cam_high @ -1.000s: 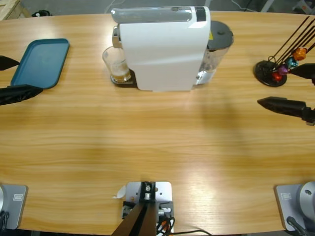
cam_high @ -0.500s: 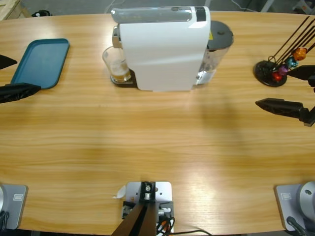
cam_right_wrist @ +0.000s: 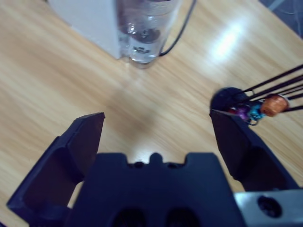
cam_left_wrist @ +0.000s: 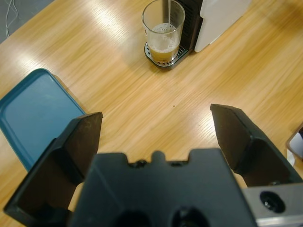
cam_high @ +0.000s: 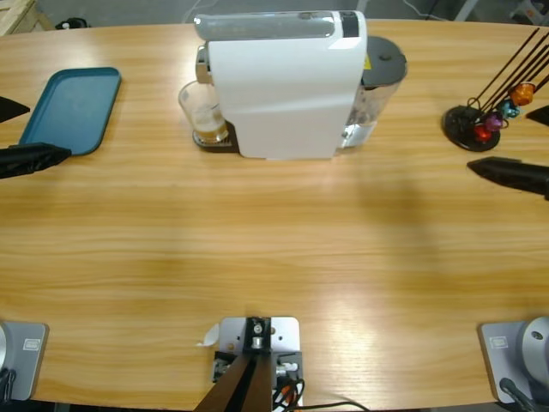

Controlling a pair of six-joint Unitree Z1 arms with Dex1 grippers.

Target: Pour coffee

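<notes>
A clear glass point(cam_high: 204, 112) stands on the drip grate of the white coffee machine point(cam_high: 287, 81) at the table's far middle. In the left wrist view the glass point(cam_left_wrist: 163, 30) holds a little amber coffee point(cam_left_wrist: 164, 50) with a pale foam top, and a thin stream falls into it from the spout. My left gripper point(cam_high: 26, 133) hangs open at the left table edge, well away from the glass; its jaws point(cam_left_wrist: 156, 115) are wide apart and hold nothing. My right gripper point(cam_high: 519, 144) is open at the right edge, empty point(cam_right_wrist: 156, 116).
A teal tray point(cam_high: 73, 107) lies at the far left, seen also in the left wrist view point(cam_left_wrist: 33, 113). A black capsule stand point(cam_high: 480, 124) with shiny capsules point(cam_right_wrist: 258, 108) sits at the far right. The machine's water tank point(cam_right_wrist: 147, 26) faces the right gripper.
The right gripper has drawn back toward the right table edge. The left gripper has barely shifted. The glass stays under the spout.
</notes>
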